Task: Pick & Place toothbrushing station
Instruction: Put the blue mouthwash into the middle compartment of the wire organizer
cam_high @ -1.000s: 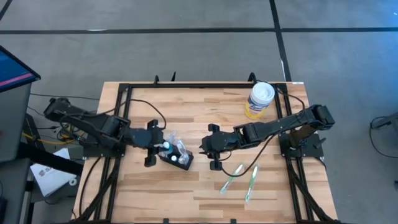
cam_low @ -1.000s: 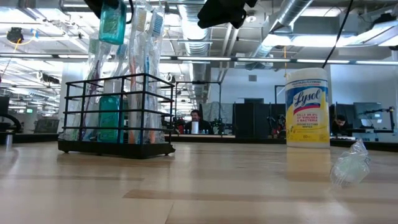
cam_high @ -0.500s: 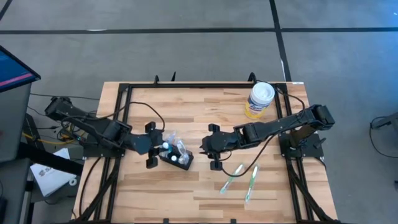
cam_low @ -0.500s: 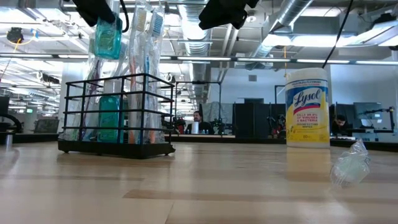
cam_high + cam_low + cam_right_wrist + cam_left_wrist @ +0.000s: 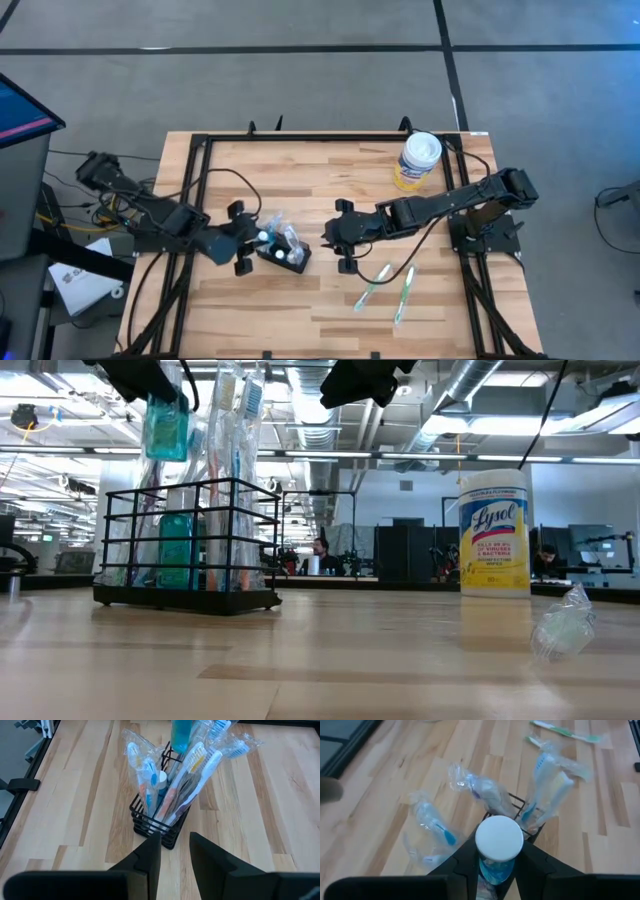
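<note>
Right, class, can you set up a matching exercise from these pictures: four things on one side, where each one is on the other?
Things:
1. yellow canister
2. two loose toothbrushes
3. small teal bottle
4. black rack

Places:
A. gripped in the left hand, up above the rack
B. lying flat on the table
C. standing at a corner of the table
D. standing on the table, full of wrapped toothbrushes

Pairs: 1-C, 2-B, 3-A, 4-D

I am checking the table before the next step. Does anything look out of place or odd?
Yes. Two green toothbrushes lie loose on the table, apart from the black wire holder where the wrapped brushes stand. A teal bottle is gripped in the left end effector above the holder, not inside it.
</note>
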